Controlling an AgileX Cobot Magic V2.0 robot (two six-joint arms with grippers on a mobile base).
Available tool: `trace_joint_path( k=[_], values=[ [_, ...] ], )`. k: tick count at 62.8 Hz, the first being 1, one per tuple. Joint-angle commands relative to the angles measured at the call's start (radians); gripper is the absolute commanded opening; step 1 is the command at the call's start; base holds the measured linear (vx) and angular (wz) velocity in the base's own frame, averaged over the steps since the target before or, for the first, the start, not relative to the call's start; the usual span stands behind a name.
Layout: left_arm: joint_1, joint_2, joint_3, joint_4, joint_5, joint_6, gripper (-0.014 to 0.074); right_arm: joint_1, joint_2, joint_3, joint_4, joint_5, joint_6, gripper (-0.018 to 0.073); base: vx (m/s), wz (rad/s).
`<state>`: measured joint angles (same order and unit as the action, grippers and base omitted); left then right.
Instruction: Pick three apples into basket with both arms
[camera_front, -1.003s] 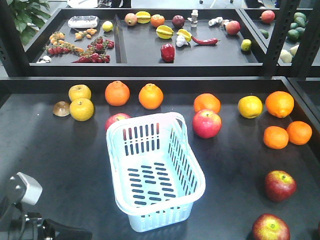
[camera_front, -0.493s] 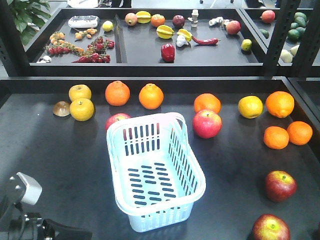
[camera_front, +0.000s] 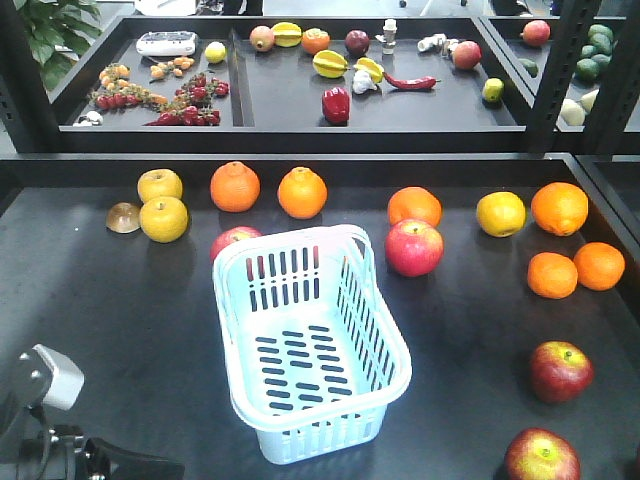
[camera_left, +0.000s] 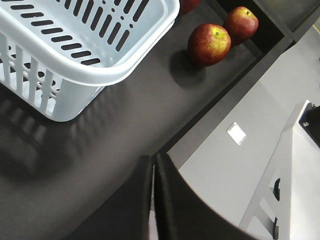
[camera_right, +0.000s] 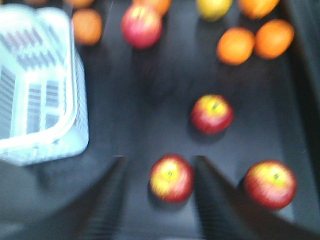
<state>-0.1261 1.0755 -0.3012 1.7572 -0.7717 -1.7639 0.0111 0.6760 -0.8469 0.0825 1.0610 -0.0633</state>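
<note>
The pale blue basket stands empty mid-table; its rim also fills the upper left of the left wrist view. Red apples lie at the right front, at the front edge, beside the basket's far right corner, and half hidden behind the basket. My right gripper is open above the table in a blurred view, one apple between its fingers, untouched. Two more apples lie close by. My left gripper is shut and empty over the table's front edge.
Oranges and yellow fruits lie along the back and right of the table. A raised shelf behind holds mixed produce. The left arm's gripper sits at the front left corner.
</note>
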Motion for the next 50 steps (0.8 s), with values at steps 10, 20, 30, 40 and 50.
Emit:
trace_joint_path(
  k=[10, 20, 30, 40, 50],
  values=[
    [0.0, -0.013, -0.021, -0.054, -0.024, -0.005, -0.0007, -0.002, 0.161, -0.035, 0.024, -0.035, -0.058, 0.0728, 0.0, 0.0],
    [0.0, -0.013, -0.021, -0.055, -0.025, -0.005, -0.0007, -0.002, 0.314, -0.071, 0.054, 0.012, -0.108, 0.0702, 0.0, 0.0],
    [0.0, -0.013, -0.021, -0.065, -0.025, -0.005, -0.0007, -0.002, 0.494, -0.156, 0.114, 0.112, -0.168, 0.0652, 0.0, 0.0],
    [0.0, -0.013, -0.021, -0.07, -0.025, -0.006, -0.0007, -0.002, 0.662, -0.186, 0.125, 0.148, -0.186, 0.0596, 0.0, 0.0],
    [0.0, -0.013, -0.021, -0.07, -0.027, -0.006, -0.0007, -0.002, 0.796, -0.186, 0.106, 0.152, -0.178, 0.0578, 0.0, 0.0]
  ],
)
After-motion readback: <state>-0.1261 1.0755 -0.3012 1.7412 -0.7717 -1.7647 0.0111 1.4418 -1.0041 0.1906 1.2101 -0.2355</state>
